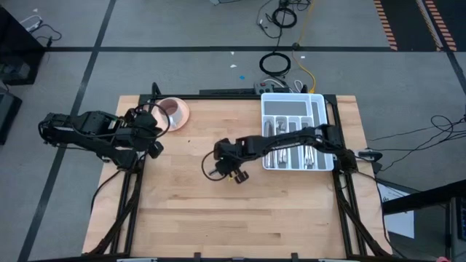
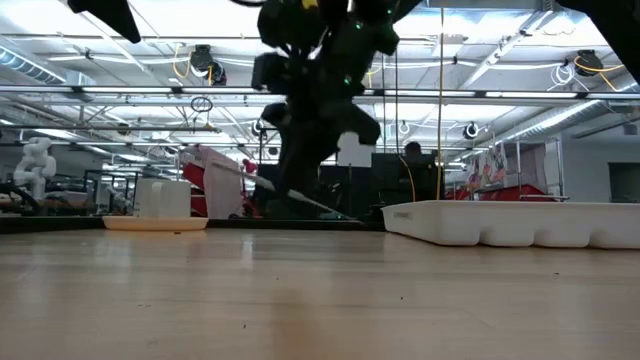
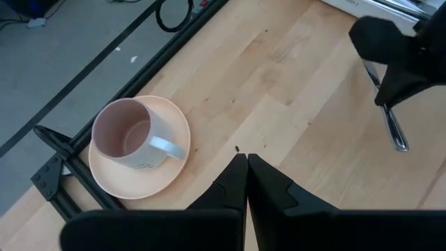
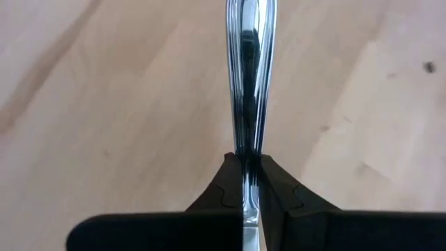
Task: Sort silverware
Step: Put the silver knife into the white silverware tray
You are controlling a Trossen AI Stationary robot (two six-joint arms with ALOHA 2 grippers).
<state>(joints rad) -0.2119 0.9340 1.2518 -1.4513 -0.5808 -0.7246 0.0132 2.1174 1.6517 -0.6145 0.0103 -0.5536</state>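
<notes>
My right gripper (image 1: 218, 166) hangs over the middle of the table, shut on one slender shiny piece of silverware (image 4: 249, 70). Whether it is a fork, spoon or knife I cannot tell. The low view shows the piece (image 2: 300, 195) slanting above the tabletop. More silverware lies in the white compartmented tray (image 1: 320, 102) at the back right. My left gripper (image 3: 246, 164) is shut and empty, above the table's left side near the pink cup on its saucer (image 3: 139, 139). My right gripper pinches the piece's narrow shaft (image 4: 245, 157) between its two fingers. They come from above, slanting down toward the table's left. The piece juts out past the fingertips and hangs tilted, lifted clear of the table (image 2: 330, 207).
The pink cup and saucer (image 1: 173, 111) stand at the back left corner. The white tray (image 2: 520, 222) takes up the back right, with my right arm reaching over it. Bare wood lies across the near half of the table (image 1: 240, 218).
</notes>
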